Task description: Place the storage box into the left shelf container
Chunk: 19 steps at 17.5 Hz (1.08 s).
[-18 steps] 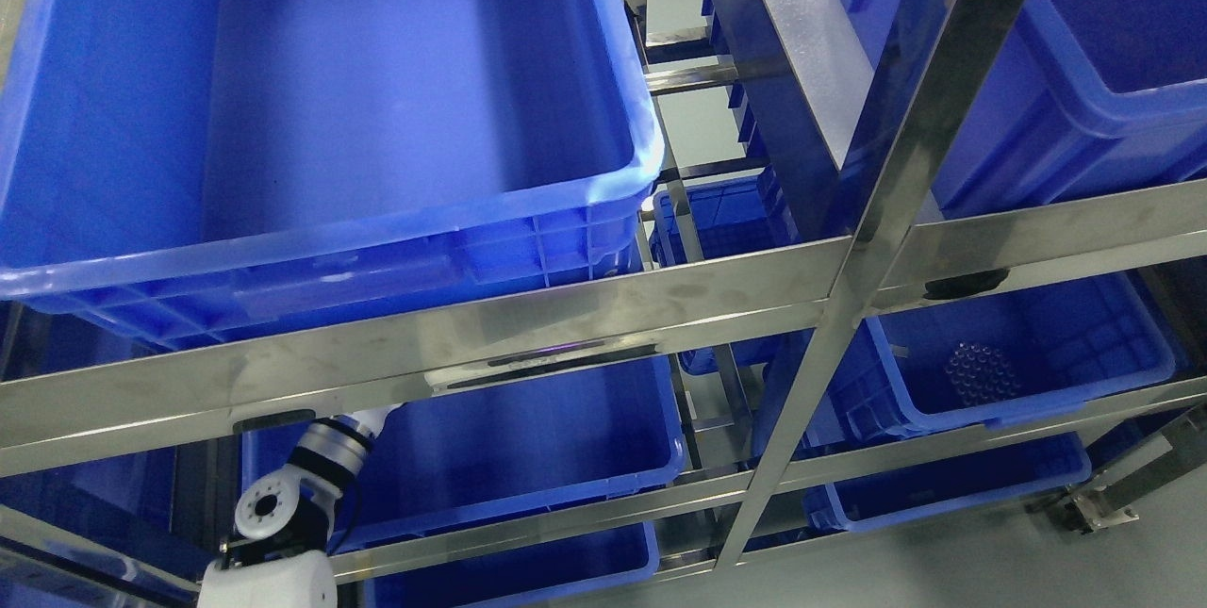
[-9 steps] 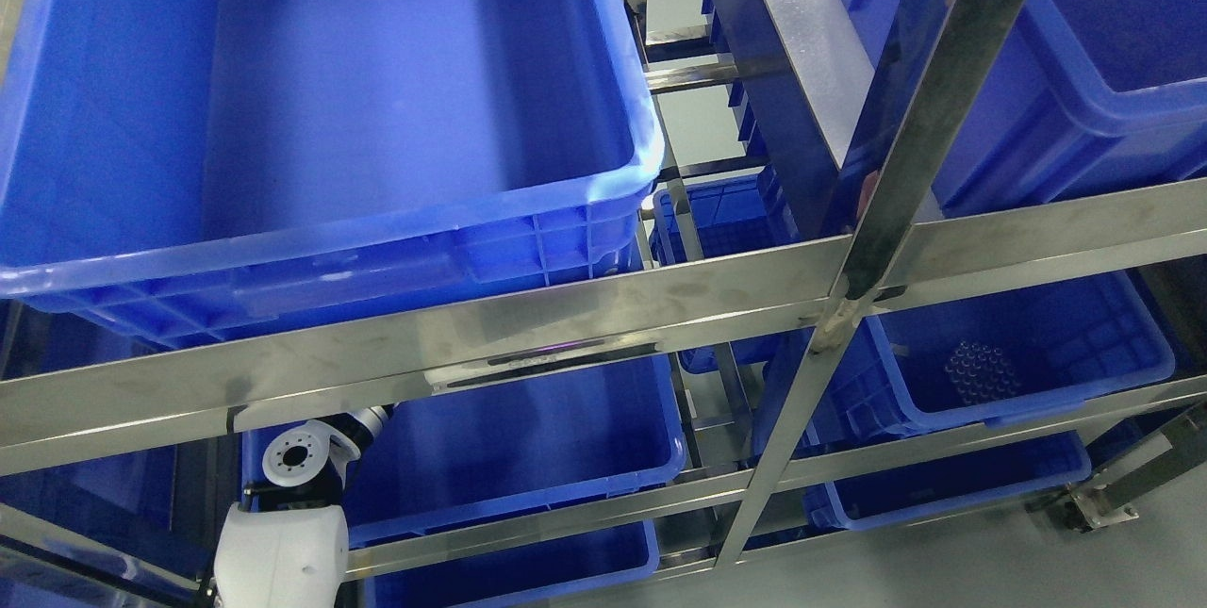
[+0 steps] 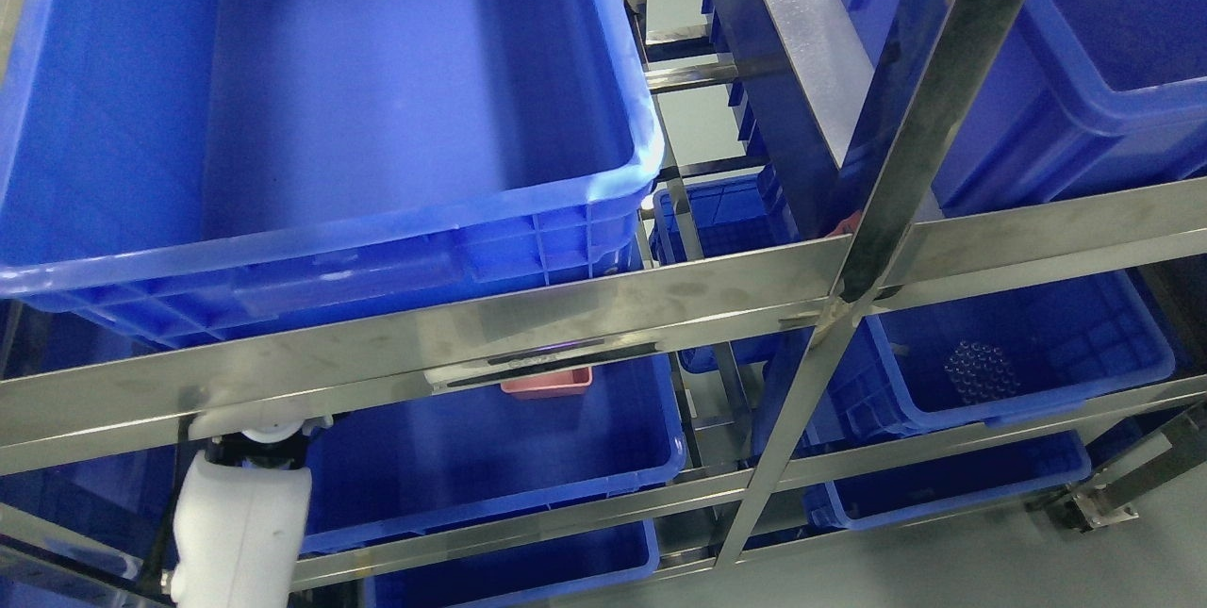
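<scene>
Reaching up from the lower left, my left arm (image 3: 240, 523) shows only its white forearm below the steel rail (image 3: 424, 335); the hand is hidden behind that rail, so I cannot tell whether its fingers are open or closed on anything. A pink box (image 3: 547, 383) peeks out just under the rail, above the middle blue bin (image 3: 490, 457) on the left side of the rack, and I take it for the storage box, though only its lower edge shows. Whether it hangs in a grasp or rests on something, I cannot say. The big upper blue bin (image 3: 321, 108) on the left sits open, with nothing visible inside.

My right arm is out of frame.

To do this step well, I would move slowly and keep the wrist clear of the rail. I would bring the box fully over the chosen bin's floor, level, before letting go, since the camera gives me almost no sight of the grip.
</scene>
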Tool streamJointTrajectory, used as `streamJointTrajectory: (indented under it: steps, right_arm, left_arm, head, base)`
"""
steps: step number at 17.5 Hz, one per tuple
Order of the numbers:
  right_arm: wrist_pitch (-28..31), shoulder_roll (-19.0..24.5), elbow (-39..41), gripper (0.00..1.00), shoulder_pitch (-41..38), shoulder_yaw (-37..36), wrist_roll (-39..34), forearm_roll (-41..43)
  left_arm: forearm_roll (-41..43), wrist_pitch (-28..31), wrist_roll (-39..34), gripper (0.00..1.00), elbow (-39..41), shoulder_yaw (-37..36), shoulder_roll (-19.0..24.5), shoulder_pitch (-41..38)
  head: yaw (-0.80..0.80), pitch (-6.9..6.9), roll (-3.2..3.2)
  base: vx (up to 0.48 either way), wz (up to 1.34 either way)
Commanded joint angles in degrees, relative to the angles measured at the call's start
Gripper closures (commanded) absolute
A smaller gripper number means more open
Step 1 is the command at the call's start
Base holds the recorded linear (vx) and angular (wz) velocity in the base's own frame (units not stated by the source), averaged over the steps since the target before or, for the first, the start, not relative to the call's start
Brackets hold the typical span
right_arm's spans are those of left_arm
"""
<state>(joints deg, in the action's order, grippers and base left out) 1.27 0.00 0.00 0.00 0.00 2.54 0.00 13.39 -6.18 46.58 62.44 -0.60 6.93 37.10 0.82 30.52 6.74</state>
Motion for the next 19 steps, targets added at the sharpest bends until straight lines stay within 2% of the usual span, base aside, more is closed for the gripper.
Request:
streamJointTrajectory:
  steps: [1,2,3,5,9,10,13,15,17,19]
  right_arm:
    - [-0.04,-1.0,1.0,0.0,0.09,-0.26,0.0,0.0]
    - [-0.04,-1.0,1.0,0.0,0.0,-0.26,0.0,0.0]
    - [-0.04,-1.0,1.0,0.0,0.0,-0.26,0.0,0.0]
    - [-0.04,-1.0,1.0,0.0,0.0,-0.26,0.0,0.0]
    - [-0.04,-1.0,1.0,0.0,0.0,-0.26,0.0,0.0]
    - [-0.04,-1.0,1.0,0.0,0.09,-0.26,0.0,0.0]
    - [-0.04,-1.0,1.0,0.0,0.09,-0.26,0.0,0.0]
    - [-0.04,-1.0,1.0,0.0,0.09,-0.26,0.0,0.0]
    - [-0.04,-1.0,1.0,0.0,0.0,-0.26,0.0,0.0]
    - [-0.04,-1.0,1.0,0.0,0.0,-0.26,0.0,0.0]
  left_arm:
    - [0.87,0.11,0.97,0.01,4.96,6.06,2.17,0.53]
    - [-0.98,0.2,0.89,0.01,5.49,12.4,-3.79,-1.48]
    - [-1.17,-0.06,0.8,0.01,7.15,17.94,-5.93,-4.11]
    - [-4.67,0.2,-1.03,0.01,11.45,16.69,-5.93,-8.59]
    - [-7.76,-0.32,-26.74,0.0,21.81,10.64,-5.93,-18.87]
    - [-8.2,-0.85,-29.5,0.0,24.89,8.96,-5.93,-21.25]
    - [-8.29,-4.34,-30.4,0.0,29.04,7.98,-5.93,-26.01]
    - [-8.21,-7.96,-30.49,0.0,29.05,8.5,-5.93,-28.64]
    - [-8.21,-8.93,-31.02,0.0,29.05,8.68,-5.93,-31.28]
    - [-8.29,-10.07,-35.04,0.0,29.05,8.25,-5.93,-32.08]
  head:
    - [0.0,0.0,0.0]
    - [0.0,0.0,0.0]
    - [0.0,0.0,0.0]
    - [0.0,0.0,0.0]
    - [0.0,0.0,0.0]
    - [0.0,0.0,0.0]
    - [0.0,0.0,0.0]
    - [0.0,0.0,0.0]
    - [0.0,0.0,0.0]
    - [0.0,0.0,0.0]
  base:
    - [0.0,0.0]
    - [0.0,0.0]
    - [0.0,0.0]
    - [0.0,0.0]
    - [0.0,0.0]
    - [0.0,0.0]
    - [0.0,0.0]
    - [0.0,0.0]
    - [0.0,0.0]
    - [0.0,0.0]
